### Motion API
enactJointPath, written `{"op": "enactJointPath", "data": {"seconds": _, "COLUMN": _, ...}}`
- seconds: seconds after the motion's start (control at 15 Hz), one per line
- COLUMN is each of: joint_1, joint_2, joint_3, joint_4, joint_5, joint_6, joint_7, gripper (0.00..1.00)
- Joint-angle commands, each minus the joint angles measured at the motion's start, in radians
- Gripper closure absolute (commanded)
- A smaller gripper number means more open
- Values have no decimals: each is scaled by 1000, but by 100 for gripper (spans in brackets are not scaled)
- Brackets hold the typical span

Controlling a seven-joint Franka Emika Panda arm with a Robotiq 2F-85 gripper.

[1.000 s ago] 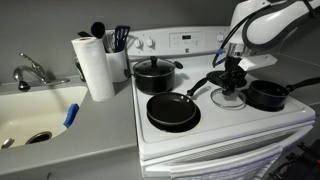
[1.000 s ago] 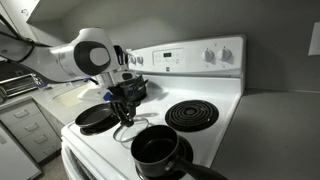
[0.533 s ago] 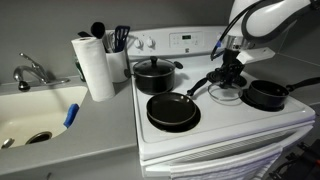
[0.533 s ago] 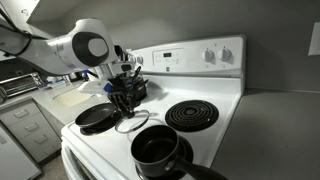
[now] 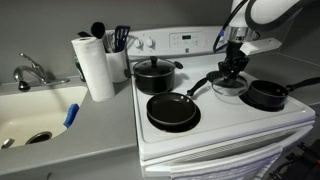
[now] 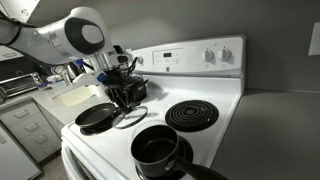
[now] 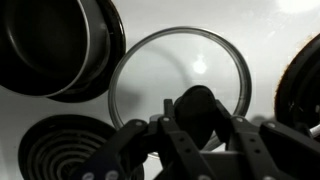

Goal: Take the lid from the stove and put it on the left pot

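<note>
The black centre knob is seen pinched between the jaws of the gripper (image 7: 198, 122) only in the wrist view; there the lid (image 7: 180, 72) is shown from above as a clear glass disc with a thin metal rim, the white stove (image 7: 250, 25) visible through it. A coil burner (image 7: 62, 150) is caught in the lower left of that view and the wall of a black vessel in the upper left; which vessel it is cannot be told.

In one exterior view the lid (image 5: 228, 86) is held just under the gripper (image 5: 233, 68), a little above the stove top (image 5: 215, 128), towards its right edge in this view. The left pot (image 5: 266, 95), low and black, stands open just beside it at the front right corner, not touched by the lid.

The counter (image 5: 105, 125) with the sink (image 5: 35, 115) and the paper towel roll (image 5: 93, 65) is shown in that exterior view, as are the frying pan (image 5: 171, 110) near the front edge and the taller lidded pot (image 5: 153, 72) behind it.

In an exterior view from the opposite side, the lid (image 6: 131, 118) appears slightly tilted between the frying pan (image 6: 97, 117) and the left pot (image 6: 155, 150), and a bare coil burner (image 6: 195, 113) is seen.
</note>
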State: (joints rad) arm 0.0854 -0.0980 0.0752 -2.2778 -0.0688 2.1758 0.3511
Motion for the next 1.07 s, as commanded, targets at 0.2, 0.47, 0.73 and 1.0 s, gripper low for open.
{"op": "enactJointPath", "data": {"seconds": 0.2, "joint_1": -8, "joint_2": -111, "joint_3": 29, "joint_4": -20, "joint_5": -20, "joint_6": -95, "joint_7": 57, "gripper": 85}}
{"op": "enactJointPath", "data": {"seconds": 0.47, "joint_1": -18, "joint_2": -166, "joint_3": 37, "joint_4": -53, "joint_5": -27, "joint_6": -107, "joint_7": 71, "gripper": 85}}
{"op": "enactJointPath", "data": {"seconds": 0.73, "joint_1": -39, "joint_2": -222, "joint_3": 31, "joint_4": -101, "joint_5": -50, "joint_6": -122, "joint_7": 69, "gripper": 85}}
{"op": "enactJointPath", "data": {"seconds": 1.0, "joint_1": -62, "joint_2": -272, "joint_3": 35, "joint_4": -135, "joint_5": -77, "joint_6": -148, "joint_7": 73, "gripper": 85}}
